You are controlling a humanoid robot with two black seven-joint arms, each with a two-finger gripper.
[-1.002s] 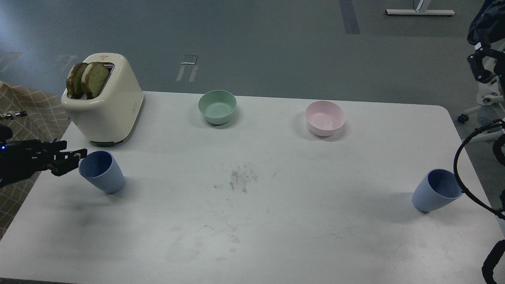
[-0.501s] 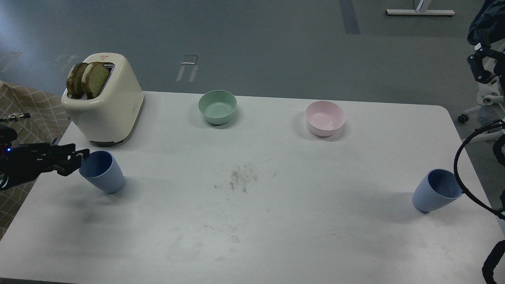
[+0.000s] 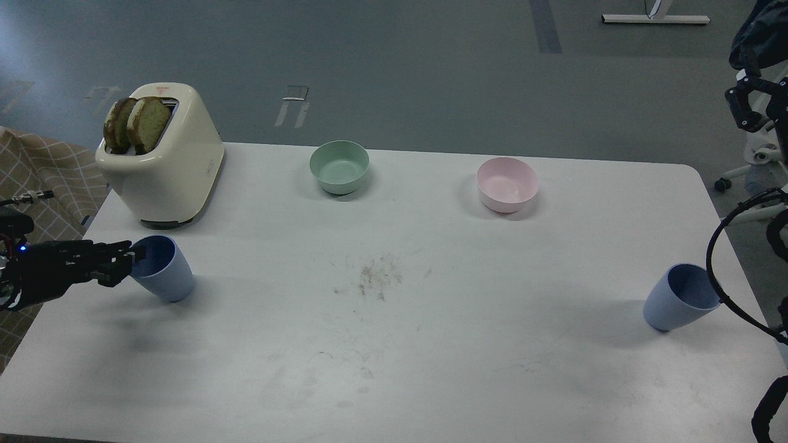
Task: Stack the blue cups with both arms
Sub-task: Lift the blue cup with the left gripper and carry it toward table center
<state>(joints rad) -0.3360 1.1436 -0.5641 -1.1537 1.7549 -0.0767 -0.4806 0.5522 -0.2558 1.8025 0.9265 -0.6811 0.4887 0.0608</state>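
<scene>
1. Left gripper (image 3: 132,257) has slid right over the last second; fingertips now at the rim of the left blue cup (image 3: 163,269), one looks inside the mouth
2. Fingers too dark to separate, can't tell the opening; no grip confirmed
3. That cup stands just in front of the toaster (image 3: 161,154), unmoved
4. Right blue cup (image 3: 680,297) far right of the toaster, untouched; right gripper out of view
5. Stacking not begun

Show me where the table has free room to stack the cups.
Bare: middle of the table, between left blue cup and right blue cup, in front of both bowls. Crowded: left edge, toaster, left pincer at cup rim.
</scene>
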